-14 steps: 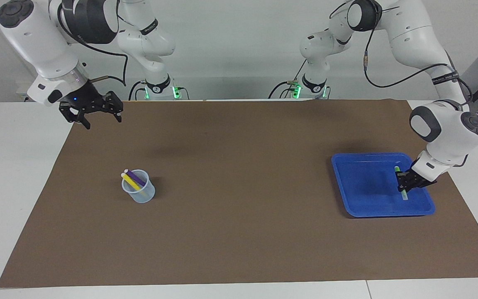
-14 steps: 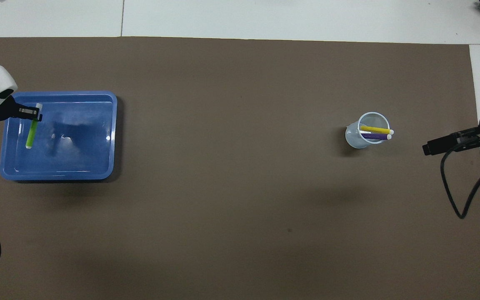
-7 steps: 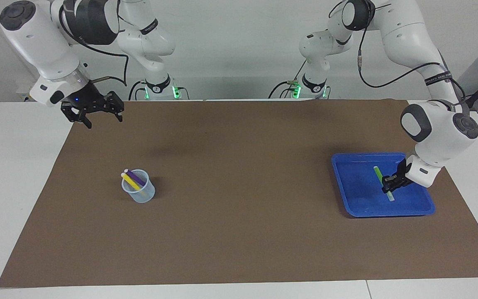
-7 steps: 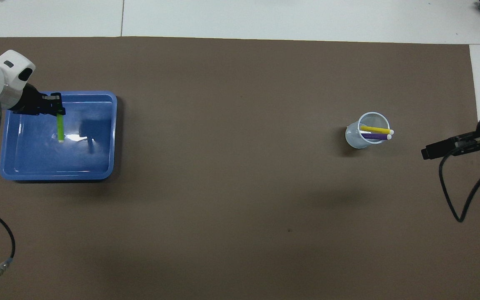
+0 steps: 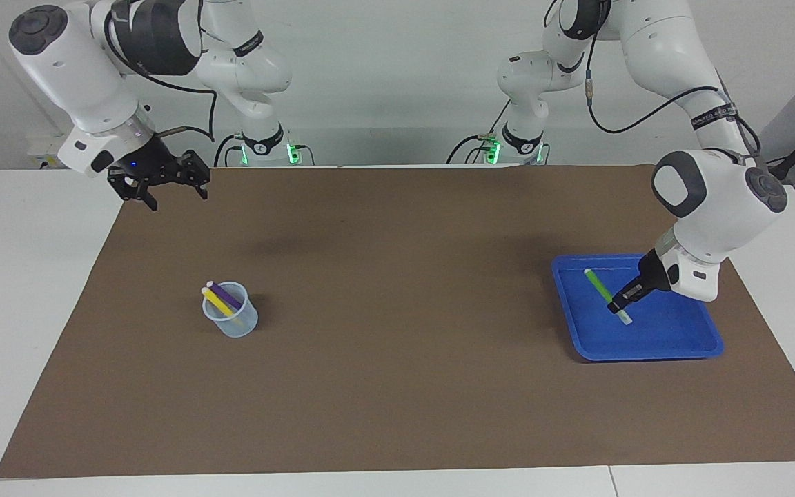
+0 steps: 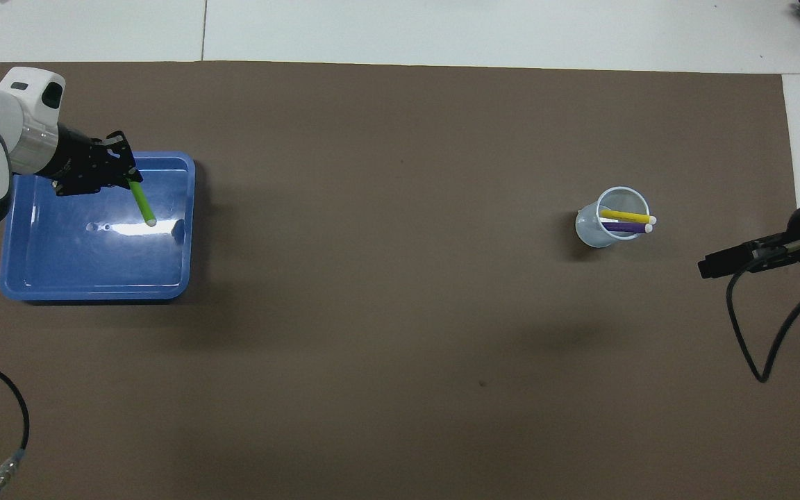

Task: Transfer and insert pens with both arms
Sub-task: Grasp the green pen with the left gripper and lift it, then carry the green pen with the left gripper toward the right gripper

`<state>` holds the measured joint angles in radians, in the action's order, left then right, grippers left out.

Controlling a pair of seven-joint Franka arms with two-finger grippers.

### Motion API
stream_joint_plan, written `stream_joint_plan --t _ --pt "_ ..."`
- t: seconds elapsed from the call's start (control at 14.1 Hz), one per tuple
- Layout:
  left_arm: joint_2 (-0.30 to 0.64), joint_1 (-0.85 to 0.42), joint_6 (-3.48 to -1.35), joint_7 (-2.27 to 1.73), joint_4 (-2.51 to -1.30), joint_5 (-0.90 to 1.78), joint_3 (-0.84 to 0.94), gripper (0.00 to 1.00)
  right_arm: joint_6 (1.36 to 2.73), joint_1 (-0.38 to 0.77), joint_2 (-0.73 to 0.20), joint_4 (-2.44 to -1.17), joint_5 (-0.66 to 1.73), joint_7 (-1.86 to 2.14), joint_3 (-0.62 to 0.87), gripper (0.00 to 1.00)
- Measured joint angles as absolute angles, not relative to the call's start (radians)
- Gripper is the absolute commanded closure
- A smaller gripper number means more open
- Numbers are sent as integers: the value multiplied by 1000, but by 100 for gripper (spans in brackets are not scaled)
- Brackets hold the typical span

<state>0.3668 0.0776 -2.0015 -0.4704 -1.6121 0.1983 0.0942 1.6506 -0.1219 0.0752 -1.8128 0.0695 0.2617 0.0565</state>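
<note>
My left gripper (image 5: 620,302) (image 6: 126,179) is shut on the green pen (image 5: 599,283) (image 6: 142,206) and holds it tilted in the air over the blue tray (image 5: 701,345) (image 6: 94,281). The yellow pen (image 5: 217,301) (image 6: 623,216) and the purple pen (image 5: 227,298) (image 6: 626,226) lean inside the clear cup (image 5: 233,322) (image 6: 598,226), pale caps up. My right gripper (image 5: 164,186) (image 6: 714,249) hangs open and holds nothing, over the mat near the middle of its edge at the right arm's end, nearer to the robots than the cup.
A brown mat (image 5: 397,331) covers most of the white table. The tray lies at the left arm's end, the cup toward the right arm's end. A black cable (image 6: 754,326) droops from the right arm.
The left gripper has lifted the green pen off the tray floor and carried it toward the table's middle, its free end swinging round. The right gripper has drifted slightly.
</note>
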Motion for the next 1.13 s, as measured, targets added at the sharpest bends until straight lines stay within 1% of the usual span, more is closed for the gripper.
stream_joint_plan --t 0.21,0.71,0.92,1.13 --pt "346 -4 -1995 -713 -1613 212 98 100 1651 -125 82 -1823 71 262 56 0" --pt "314 -236 -1995 -1209 -1641 236 101 100 1651 -129 85 -1833 97 262 55 0" --pt "310 -321 -2069 -1436 -1641 251 102 100 1651 -139 87 -1839 101 262 55 0" --pt "310 -414 -2178 -1678 -1642 254 102 100 1651 -140 93 -1855 213 262 55 0"
